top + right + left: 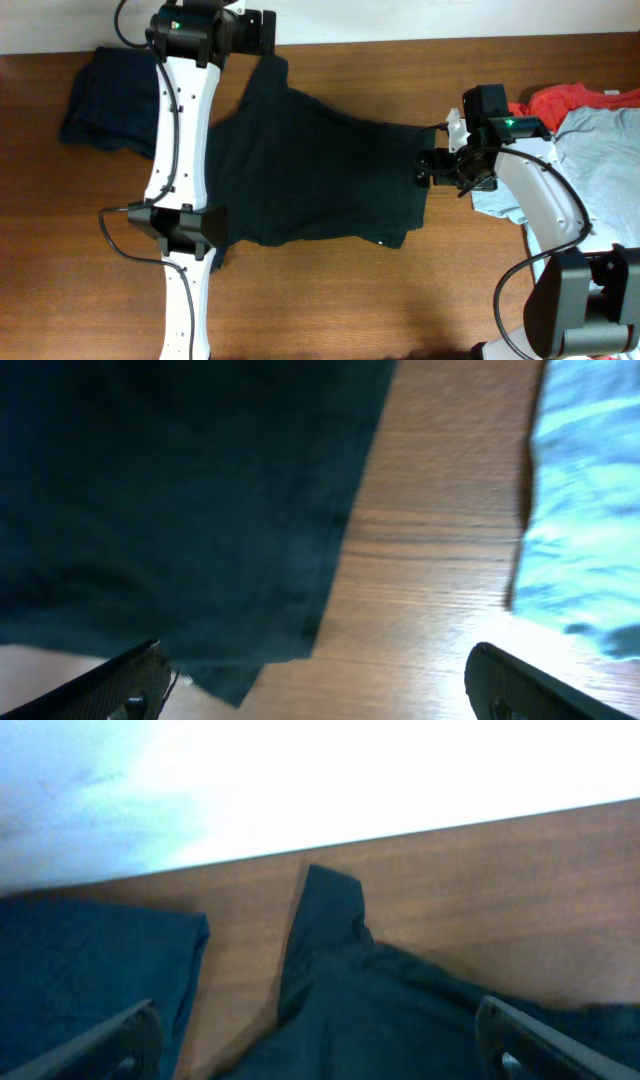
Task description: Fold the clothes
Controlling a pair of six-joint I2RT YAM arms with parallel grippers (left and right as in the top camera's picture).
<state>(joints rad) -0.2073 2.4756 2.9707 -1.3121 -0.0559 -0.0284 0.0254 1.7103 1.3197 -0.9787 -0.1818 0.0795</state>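
The black T-shirt (310, 170) lies spread across the middle of the table, a small white label (383, 242) near its front hem. At the far edge my left gripper (262, 32) hangs open just beyond the shirt's raised sleeve (330, 920). In the left wrist view cloth shows between the spread fingers (125, 1040), and nothing is gripped. My right gripper (432, 165) is open at the shirt's right edge. The right wrist view has the black shirt's corner (240, 670) by the left finger (125, 685) and bare wood between the jaws.
A dark navy shirt (105, 95) lies folded at the back left. A light blue-grey shirt (600, 160) and a red-orange one (565, 98) are heaped at the right, close to my right arm. A pale wall (300, 780) runs behind the table's far edge.
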